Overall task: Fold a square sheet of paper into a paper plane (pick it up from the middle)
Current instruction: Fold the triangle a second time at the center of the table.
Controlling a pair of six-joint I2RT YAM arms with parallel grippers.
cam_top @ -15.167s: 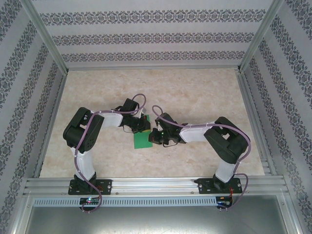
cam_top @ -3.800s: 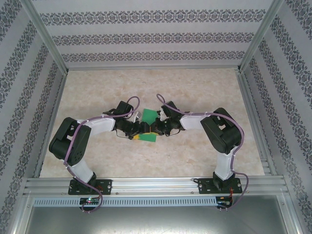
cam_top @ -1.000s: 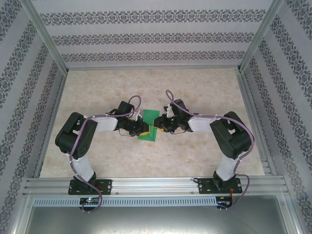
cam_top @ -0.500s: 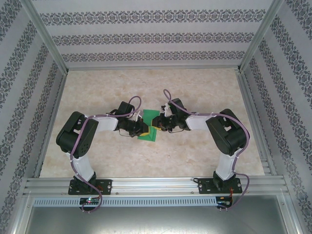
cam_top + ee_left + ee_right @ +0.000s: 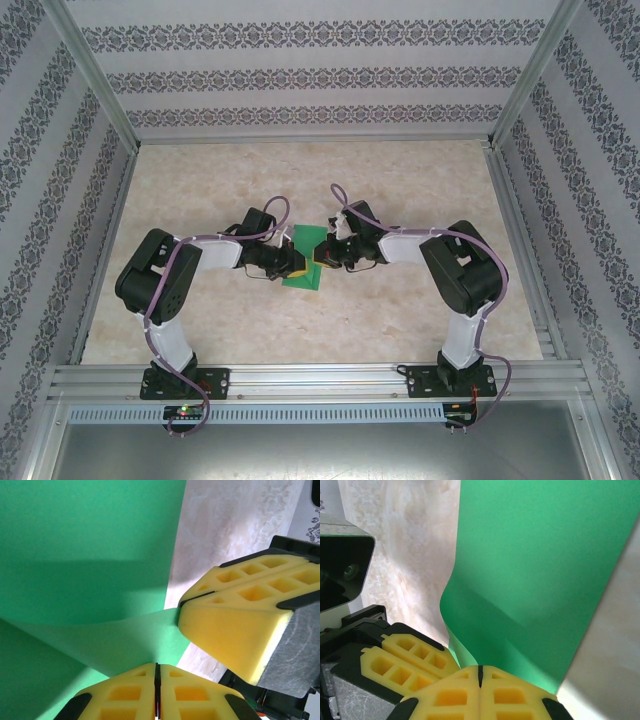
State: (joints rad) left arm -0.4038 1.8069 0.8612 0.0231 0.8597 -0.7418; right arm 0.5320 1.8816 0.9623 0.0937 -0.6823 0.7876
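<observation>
The right gripper (image 5: 480, 682) has just shut on the sheet (image 5: 303, 280) at its right edge, opposite the left gripper (image 5: 156, 687), which pinches the left edge. Both now hold it at the top view's centre, probably ready for creasing. Its long axis runs top to bottom, slightly tilted, with no nose yet.
</observation>
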